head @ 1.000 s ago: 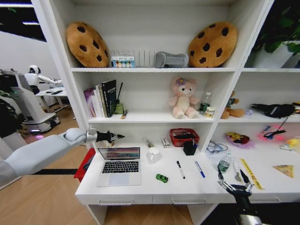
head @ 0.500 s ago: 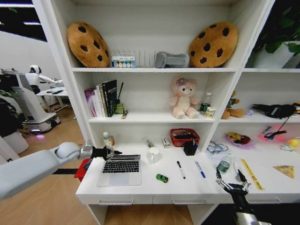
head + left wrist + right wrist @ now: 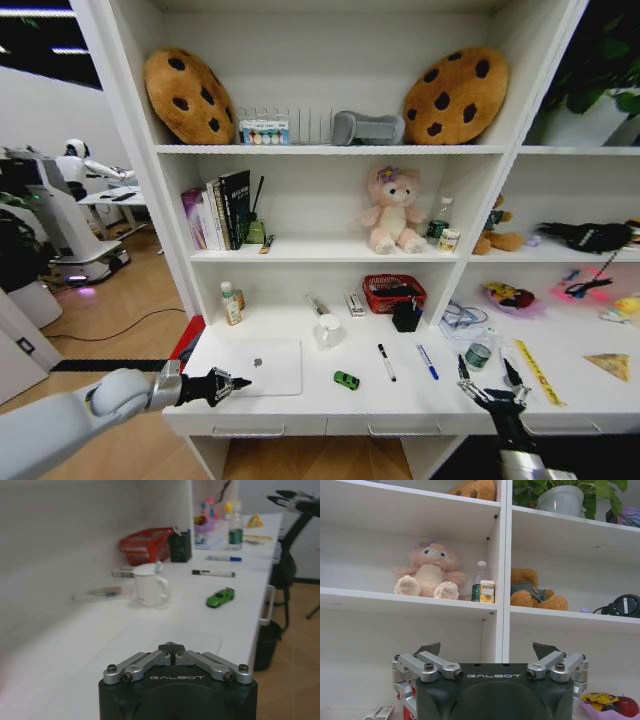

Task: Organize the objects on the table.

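One item looks dealt with: laptop (image 3: 262,366) lies lid-down on the counter (image 3: 330,402). Left gripper (image 3: 232,383) sits just beside its front corner, fingers pressed together. Right gripper (image 3: 488,384) waits spread. Your next target is probably the toy car (image 3: 345,380) or the pens (image 3: 385,362); open the fingers first.

Right gripper (image 3: 490,652) open, facing pink plush (image 3: 429,571).

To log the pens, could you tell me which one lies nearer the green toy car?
The black-capped pen, just beside the car; the blue-capped pen lies farther right.
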Robot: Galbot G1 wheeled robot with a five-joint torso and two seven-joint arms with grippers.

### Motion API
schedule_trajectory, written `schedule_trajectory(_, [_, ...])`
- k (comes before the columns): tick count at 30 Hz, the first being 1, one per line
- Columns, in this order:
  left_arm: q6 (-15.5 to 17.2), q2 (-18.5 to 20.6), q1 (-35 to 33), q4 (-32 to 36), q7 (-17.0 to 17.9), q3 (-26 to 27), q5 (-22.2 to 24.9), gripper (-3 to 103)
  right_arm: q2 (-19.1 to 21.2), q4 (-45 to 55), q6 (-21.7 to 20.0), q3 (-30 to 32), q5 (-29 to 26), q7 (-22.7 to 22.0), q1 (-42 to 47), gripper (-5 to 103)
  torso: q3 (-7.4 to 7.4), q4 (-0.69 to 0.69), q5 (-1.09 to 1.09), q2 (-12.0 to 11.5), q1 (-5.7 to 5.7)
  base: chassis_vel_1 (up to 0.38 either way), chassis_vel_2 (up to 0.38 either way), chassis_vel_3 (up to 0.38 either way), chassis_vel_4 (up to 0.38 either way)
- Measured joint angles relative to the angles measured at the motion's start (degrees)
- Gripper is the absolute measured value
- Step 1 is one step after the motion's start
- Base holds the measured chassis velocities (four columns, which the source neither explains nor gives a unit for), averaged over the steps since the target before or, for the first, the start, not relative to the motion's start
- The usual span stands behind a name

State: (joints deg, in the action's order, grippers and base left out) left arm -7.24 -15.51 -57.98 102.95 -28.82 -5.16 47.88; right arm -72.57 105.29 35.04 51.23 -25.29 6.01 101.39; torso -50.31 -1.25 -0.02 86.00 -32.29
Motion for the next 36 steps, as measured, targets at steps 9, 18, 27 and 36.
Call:
schedule_trajectory(9, [-1.0, -3.7, -6.2, -2.2, 5.2, 11.9, 9.1, 23, -0.6, 1.8, -0.2, 1.1, 1.2, -0.3, 1.5, 100, 0.0, -0.02, -0.04, 0.0, 0.0, 0.0, 0.0, 0.0, 0.0])
schedule_trajectory(18, [-0.3, -13.3, -11.3, -5.4, 8.2, 28.4, 15.8, 55, 0.8, 5.0, -2.2, 0.0, 4.8, -0.3, 2.6, 100, -0.01, 0.06, 0.04, 0.0, -0.01, 0.0, 0.0, 0.0, 0.0])
schedule_trajectory(27, [-1.5, -22.0, -28.1, -6.8, 6.0, 49.9, 15.0, 93, 2.9, 6.3, -3.9, -2.5, 5.6, -0.5, 3.7, 100, 0.0, 0.06, 0.02, 0.0, 0.0, 0.0, 0.0, 0.0, 0.0])
schedule_trajectory(36, [-3.3, -30.4, -36.6, -6.3, 2.6, 58.5, 11.5, 100, 3.0, 4.0, -3.3, -7.0, 9.7, -0.2, 4.4, 100, 0.0, 0.01, 0.02, 0.0, 0.0, 0.0, 0.0, 0.0, 0.0])
